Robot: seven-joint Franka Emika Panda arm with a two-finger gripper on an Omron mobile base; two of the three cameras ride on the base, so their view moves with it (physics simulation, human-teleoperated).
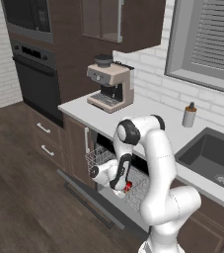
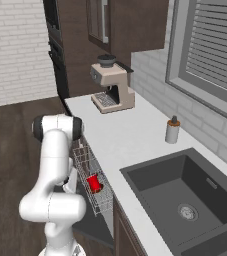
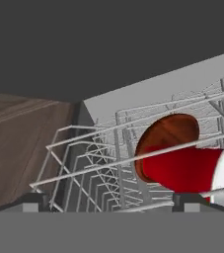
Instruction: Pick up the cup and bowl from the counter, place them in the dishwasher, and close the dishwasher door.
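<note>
The red cup (image 3: 187,168) lies on its side in the dishwasher's pale wire rack (image 3: 84,163), white rim to the right in the hand view. Behind it the reddish-brown bowl (image 3: 170,131) leans on its edge, touching the cup. My gripper (image 3: 112,202) is open, its fingertips spread wide just short of the cup with nothing between them. From the base, the cup (image 1: 128,187) (image 2: 93,183) shows as a red spot in the pulled-out rack (image 2: 97,200), beside my lowered hand. The dishwasher door (image 1: 91,200) lies folded down flat.
The white counter (image 1: 148,113) holds a coffee machine (image 1: 109,83) and a grey soap bottle (image 1: 189,115). A dark sink (image 2: 185,195) is set in at the right. The black wall oven (image 1: 34,79) stands left, with wooden floor in front.
</note>
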